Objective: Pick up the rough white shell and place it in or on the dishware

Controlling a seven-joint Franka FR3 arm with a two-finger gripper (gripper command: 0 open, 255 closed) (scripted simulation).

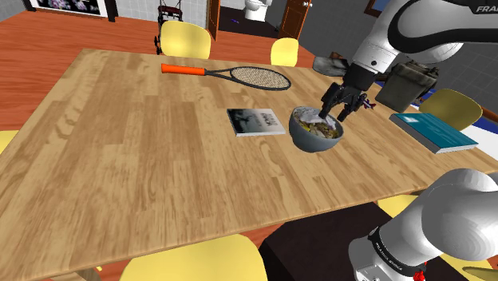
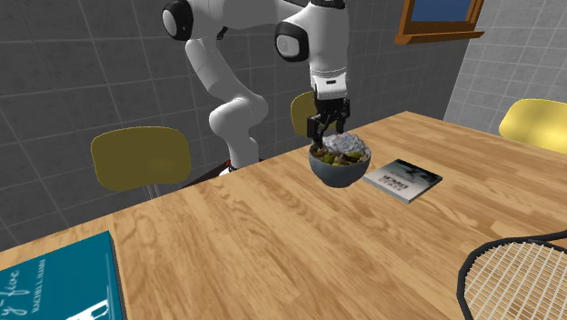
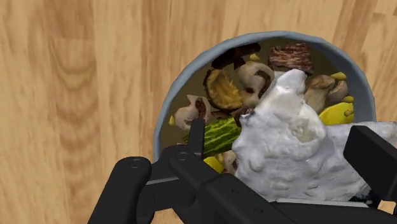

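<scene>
Lumpy rough white shell (image 3: 292, 140) atop food (image 3: 235, 83) in round grey-blue bowl (image 3: 159, 124), end effector (image 3: 283, 153) spread wide, no grip

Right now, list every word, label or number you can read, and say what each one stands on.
"FRA": on the arm's upper link, cut off by the picture's edge.
Teal book: script and a small line of print on the cover, too blurred and cut off to read.
Grey book: cover print too small to read.
Arm's base joint: small print, too small to read.
</scene>
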